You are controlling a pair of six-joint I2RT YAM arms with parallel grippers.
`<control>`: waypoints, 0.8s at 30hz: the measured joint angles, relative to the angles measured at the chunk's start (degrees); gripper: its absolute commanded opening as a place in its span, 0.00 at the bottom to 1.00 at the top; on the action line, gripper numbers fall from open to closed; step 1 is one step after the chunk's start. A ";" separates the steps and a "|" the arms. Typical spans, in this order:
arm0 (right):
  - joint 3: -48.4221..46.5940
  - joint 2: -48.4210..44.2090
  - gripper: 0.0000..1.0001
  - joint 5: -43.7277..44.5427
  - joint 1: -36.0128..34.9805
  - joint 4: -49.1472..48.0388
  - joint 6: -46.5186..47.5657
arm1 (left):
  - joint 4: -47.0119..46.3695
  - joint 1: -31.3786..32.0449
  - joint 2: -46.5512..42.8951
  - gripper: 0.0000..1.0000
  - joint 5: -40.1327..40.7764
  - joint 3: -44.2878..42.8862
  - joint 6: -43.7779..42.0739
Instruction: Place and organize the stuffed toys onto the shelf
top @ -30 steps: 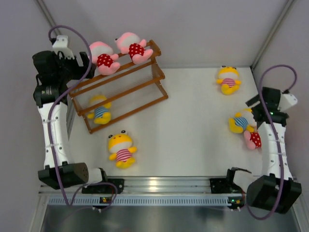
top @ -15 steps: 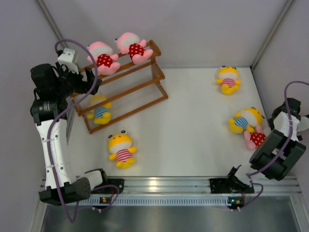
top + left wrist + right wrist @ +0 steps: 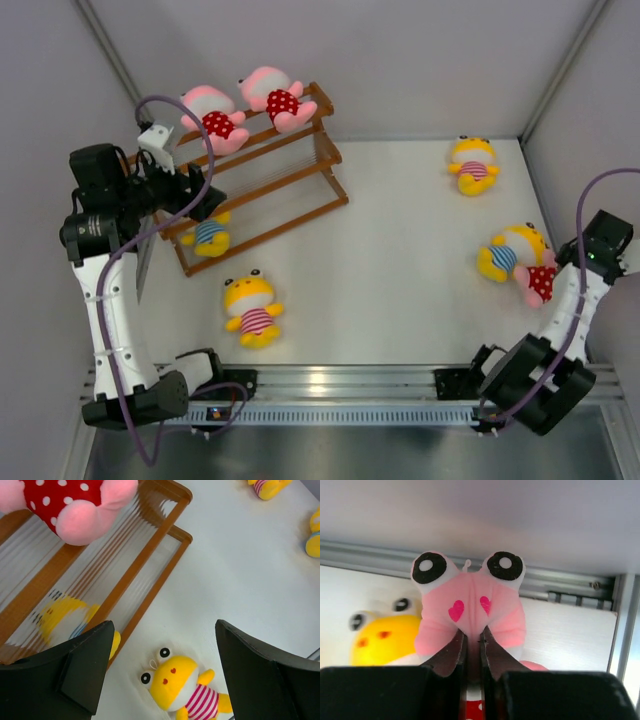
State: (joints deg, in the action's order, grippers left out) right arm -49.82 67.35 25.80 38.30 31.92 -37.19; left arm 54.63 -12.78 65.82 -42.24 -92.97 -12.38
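- Stuffed toys (image 3: 272,98): three are already set on the shelf (image 3: 290,224); four are left on the tabletop (image 3: 400,280), right of and in front of the shelf.
- The pink toy (image 3: 470,605) far right of the shelf is pinched by the right fingers (image 3: 447,660), which were spread a second earlier.
- The left fingers (image 3: 85,665) are held spread over the shelf's near side, having been brought forward from its back corner.

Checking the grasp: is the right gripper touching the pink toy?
Touching. The right wrist view shows the right gripper with its jaws pinched shut on the pink toy, a fold of its plush face squeezed between them.
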 measured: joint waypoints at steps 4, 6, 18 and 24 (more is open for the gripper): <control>-1.73 -11.43 0.00 -2.84 -0.52 -1.14 1.57 | 3.50 0.63 -0.70 0.87 -1.88 0.00 -2.60; -5.40 -13.64 0.00 -4.22 -1.73 -0.48 2.32 | 4.37 1.29 -1.16 0.86 -2.84 0.33 -3.28; -52.52 17.66 0.00 -1.64 -60.83 6.47 6.56 | 9.27 14.56 -5.38 0.87 -4.37 2.56 -8.20; -64.13 33.00 0.00 -2.12 -77.96 13.18 5.99 | 9.77 16.09 -8.37 0.98 -2.93 2.95 -8.79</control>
State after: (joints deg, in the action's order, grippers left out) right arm -113.95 100.36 23.68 -39.66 45.10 -31.20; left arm 64.40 3.31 57.45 -45.17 -90.02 -21.17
